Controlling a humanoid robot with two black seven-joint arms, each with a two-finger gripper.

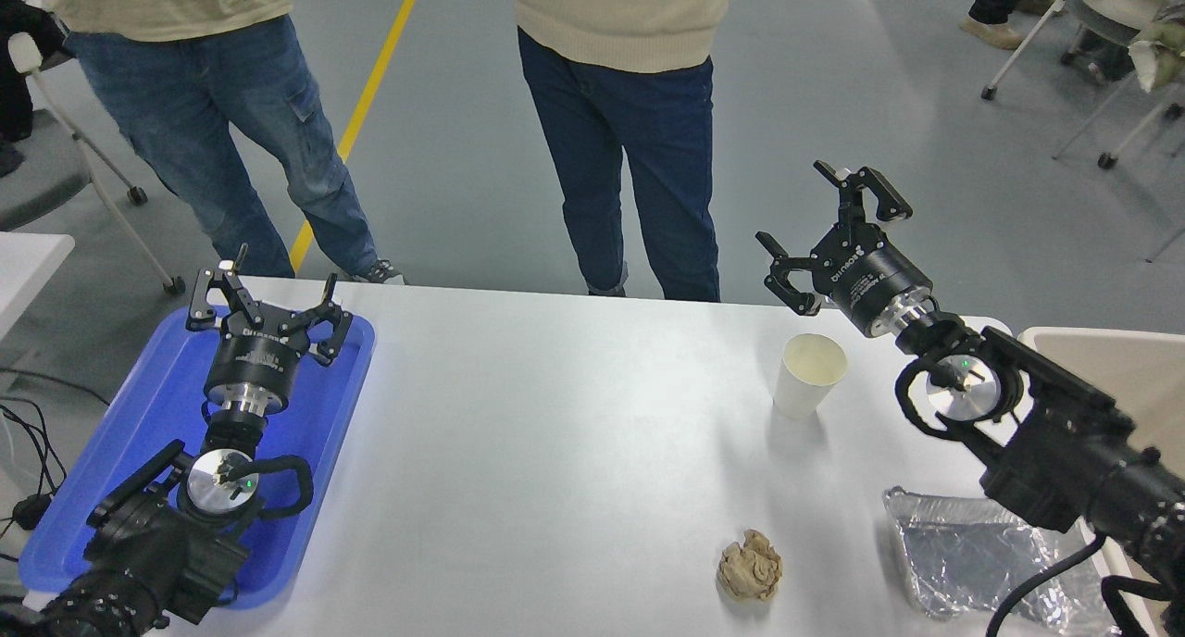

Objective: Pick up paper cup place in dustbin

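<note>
1. White paper cup (811,374) stands upright on your table (555,433), toward the far right, touching nothing.
2. Your right hand (827,237) hangs above the table's far edge, just beyond the cup and clear of it, fingers spread wide and holding nothing.
3. Your dustbin (1111,359) sits off the table's right end, partly hidden behind the right arm.
4. Your left hand (268,296) is parked over the blue tray (139,433) at the lower left, fingers spread.
5. Nearer you, a crumpled brown paper ball (750,568) lies on the table, with a foil tray (963,554) to its right.
6. Two people (620,109) stand at the far side.
</note>
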